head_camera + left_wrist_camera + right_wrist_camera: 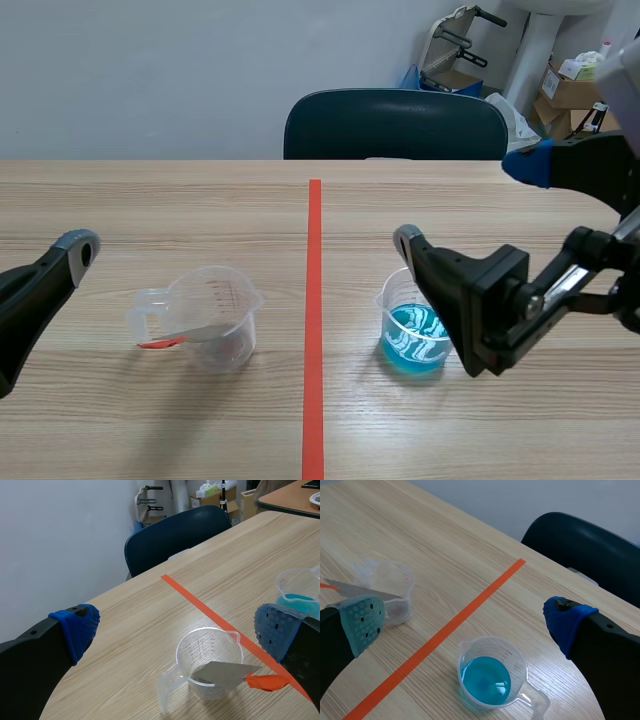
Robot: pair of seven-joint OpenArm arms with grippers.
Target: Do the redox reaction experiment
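A clear measuring cup (207,322) stands left of the red tape line, with a grey metal strip (223,674) leaning inside it; the strip's orange-red end (265,682) sticks out over the rim. Right of the line stands a second clear cup holding blue liquid (411,337). My left gripper (175,630) hovers open above and to the left of the strip cup (210,665), nothing between its fingers. My right gripper (465,622) hangs open above the blue cup (487,680), nothing held. From the right wrist, the strip cup (392,592) lies to the left, beyond the tape.
A dark blue chair (395,125) stands at the table's far edge. Cardboard boxes (572,90) and equipment fill the back right corner of the room. The red tape line (314,330) runs down the table's middle, between the two cups.
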